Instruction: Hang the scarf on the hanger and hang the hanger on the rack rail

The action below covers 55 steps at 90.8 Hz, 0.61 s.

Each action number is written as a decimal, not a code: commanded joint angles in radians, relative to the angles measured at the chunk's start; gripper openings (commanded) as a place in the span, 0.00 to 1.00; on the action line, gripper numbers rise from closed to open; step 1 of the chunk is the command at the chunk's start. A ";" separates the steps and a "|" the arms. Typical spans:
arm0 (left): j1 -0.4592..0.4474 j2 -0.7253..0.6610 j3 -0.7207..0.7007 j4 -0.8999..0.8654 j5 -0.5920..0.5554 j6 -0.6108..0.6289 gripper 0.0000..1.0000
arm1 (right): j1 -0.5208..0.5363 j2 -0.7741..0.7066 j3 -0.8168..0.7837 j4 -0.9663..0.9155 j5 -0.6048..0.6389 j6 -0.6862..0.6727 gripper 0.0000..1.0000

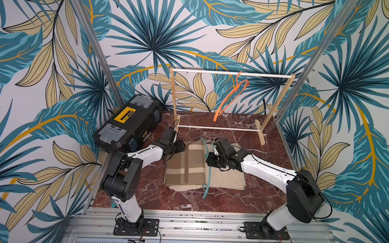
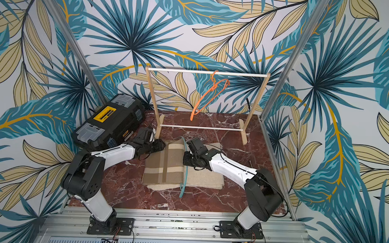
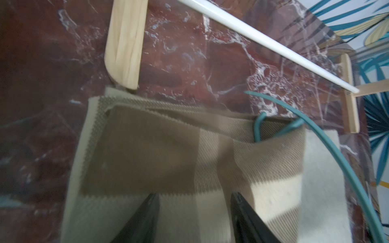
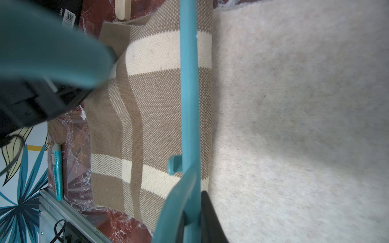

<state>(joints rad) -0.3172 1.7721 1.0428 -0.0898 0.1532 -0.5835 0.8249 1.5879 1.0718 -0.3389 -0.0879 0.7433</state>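
**Limp scarf, stiff hanger: where to take hold**

Nearest the camera in both top views runs the aluminium rail that carries the two arm bases. Beyond it, in the middle of the red marble desk, lies the scarf, just near of the wooden rack. Its far-left corner sits just beside the rack's left foot.

The scarf is a soft woven cloth, folded. A brown-and-cream plaid flap lies on the left and a plain, fuzzy cream layer spreads flat to the right. It looks light and limp. It will likely sag, bunch and slide on smooth plastic, so a doubled edge or corner of the plaid flap looks the safest place to pinch.

The teal hanger is thin, rigid and smooth. It runs near to far along the line where plaid meets cream. At the far edge part of it seems tucked under the flap, but how much cloth wraps it I cannot tell.

The right tool is clamped on the teal hanger. The left tool hovers over the plaid flap, fingers parted, holding nothing.

An orange hanger hangs tilted on the rack's top rod. A black toolbox sits far left, and a teal box cutter lies by the desk's edge.
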 commanded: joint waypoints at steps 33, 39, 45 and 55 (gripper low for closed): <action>0.059 0.053 -0.069 -0.057 -0.314 -0.175 0.55 | 0.028 -0.123 -0.082 -0.091 0.052 0.023 0.00; 0.060 0.026 -0.101 -0.002 -0.310 -0.209 0.57 | 0.030 -0.107 -0.077 -0.082 0.051 0.017 0.00; 0.059 -0.011 -0.143 0.090 -0.293 -0.253 0.58 | 0.034 -0.088 -0.060 -0.078 0.055 0.008 0.00; 0.050 -0.050 -0.159 0.189 -0.215 -0.278 0.60 | 0.037 -0.062 -0.017 -0.078 0.072 -0.022 0.00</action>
<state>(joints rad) -0.2684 1.7634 0.8997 0.0036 -0.0891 -0.7994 0.8566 1.4990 1.0229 -0.3920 -0.0643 0.7433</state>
